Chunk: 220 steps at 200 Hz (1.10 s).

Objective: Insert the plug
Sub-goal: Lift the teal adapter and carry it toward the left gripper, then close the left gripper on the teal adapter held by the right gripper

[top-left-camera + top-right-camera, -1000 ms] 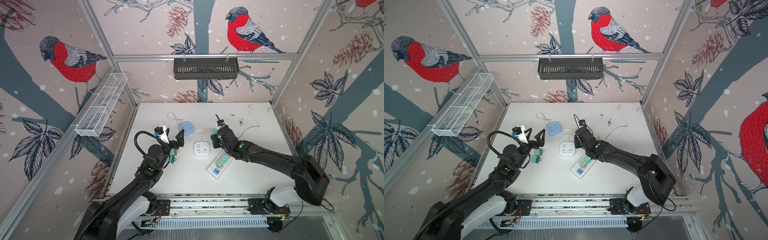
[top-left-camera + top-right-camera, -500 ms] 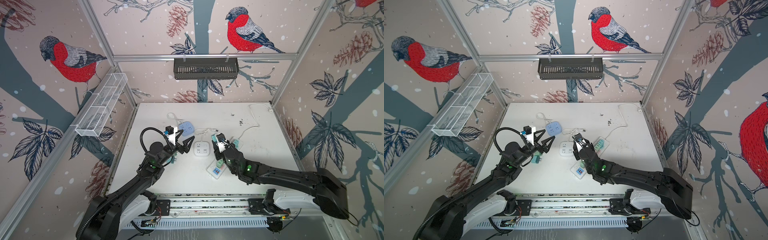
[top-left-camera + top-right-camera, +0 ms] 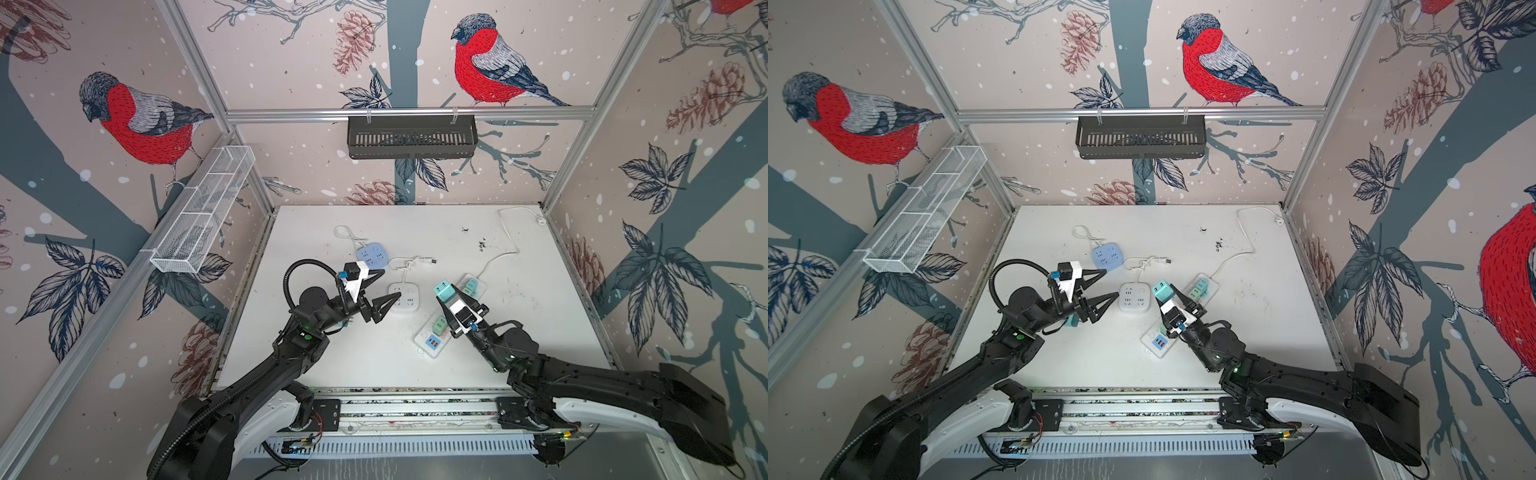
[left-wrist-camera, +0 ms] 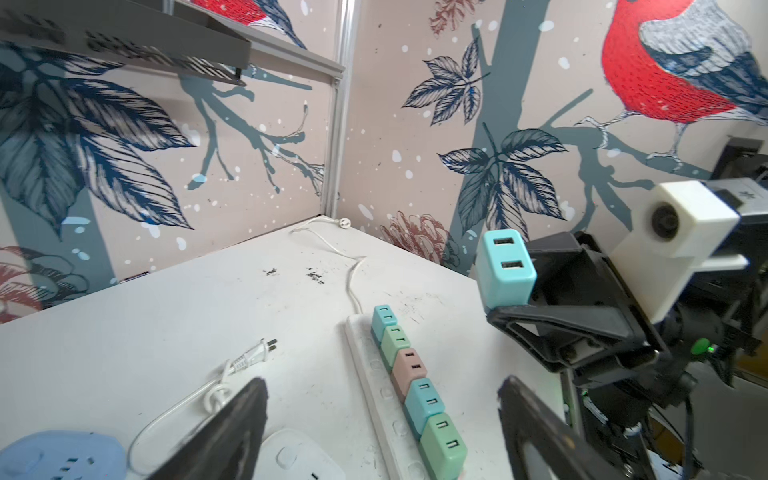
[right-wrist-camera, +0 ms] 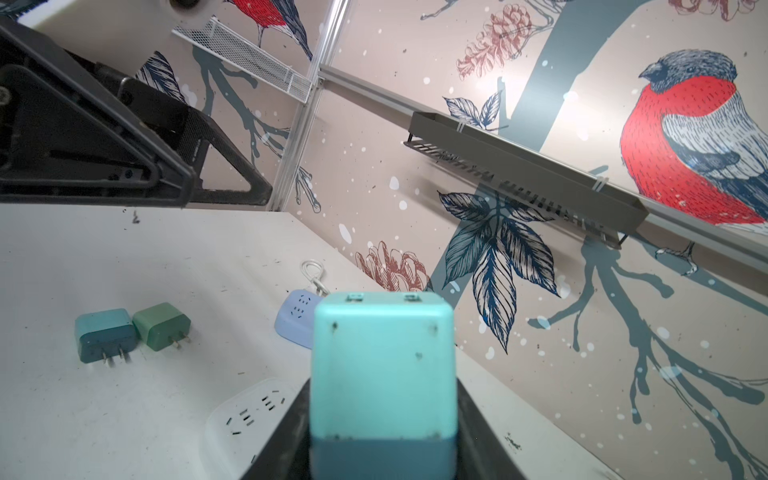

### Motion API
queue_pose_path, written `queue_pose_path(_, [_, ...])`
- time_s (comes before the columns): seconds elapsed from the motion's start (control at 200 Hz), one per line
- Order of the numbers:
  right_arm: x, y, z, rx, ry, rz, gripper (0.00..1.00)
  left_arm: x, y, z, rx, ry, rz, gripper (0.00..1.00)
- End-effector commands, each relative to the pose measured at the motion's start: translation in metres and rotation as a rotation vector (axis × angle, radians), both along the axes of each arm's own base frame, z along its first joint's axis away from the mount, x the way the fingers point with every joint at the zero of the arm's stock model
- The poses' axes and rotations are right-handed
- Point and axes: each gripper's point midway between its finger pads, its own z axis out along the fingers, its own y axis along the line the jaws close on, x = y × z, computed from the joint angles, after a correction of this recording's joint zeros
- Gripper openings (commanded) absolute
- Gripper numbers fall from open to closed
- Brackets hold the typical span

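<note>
My right gripper [image 3: 446, 296] [image 3: 1169, 297] is shut on a light teal plug [image 3: 444, 289] [image 3: 1162, 291], holding it in the air above the long white power strip [image 3: 430, 347] [image 3: 1154, 344]. In the right wrist view the plug [image 5: 382, 365] fills the space between the fingers [image 5: 478, 436]. The strip [image 4: 361, 353] carries a row of several plugs. My left gripper [image 3: 390, 284] [image 3: 1111, 282] [image 4: 381, 384] hangs open and empty beside the white square socket [image 3: 404, 298] [image 3: 1135, 297].
A blue square socket [image 3: 373, 255] [image 5: 297, 318] lies farther back with a looped cord. Two loose plugs, dark teal [image 5: 106, 334] and green [image 5: 162, 326], lie on the table under my left arm. A black basket [image 3: 411, 137] and a wire rack [image 3: 203, 212] hang on the walls.
My right gripper has lifted the teal plug and drawn back toward the front. My left gripper has swung right from above the loose plugs toward the white socket, its jaws a little narrower.
</note>
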Motion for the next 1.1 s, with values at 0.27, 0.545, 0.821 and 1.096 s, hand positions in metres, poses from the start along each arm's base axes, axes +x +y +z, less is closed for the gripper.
queue_pose_path(0.27, [-0.015,0.019,-0.004,-0.151,-0.089,0.118,0.00,-0.029,-0.022,0.015,-0.002,-0.067,-0.163,0.84])
queue_pose_path(0.545, [-0.006,0.016,0.001,-0.168,-0.147,0.045,0.00,-0.045,-0.039,0.023,-0.017,-0.048,-0.253,0.83])
queue_pose_path(0.821, [-0.007,0.021,0.010,-0.170,-0.203,0.046,0.00,-0.026,-0.066,0.011,0.051,0.043,-0.246,0.78])
queue_pose_path(1.096, [-0.011,0.021,0.012,-0.164,-0.221,0.054,0.00,-0.023,-0.081,0.008,0.066,0.066,-0.283,0.65])
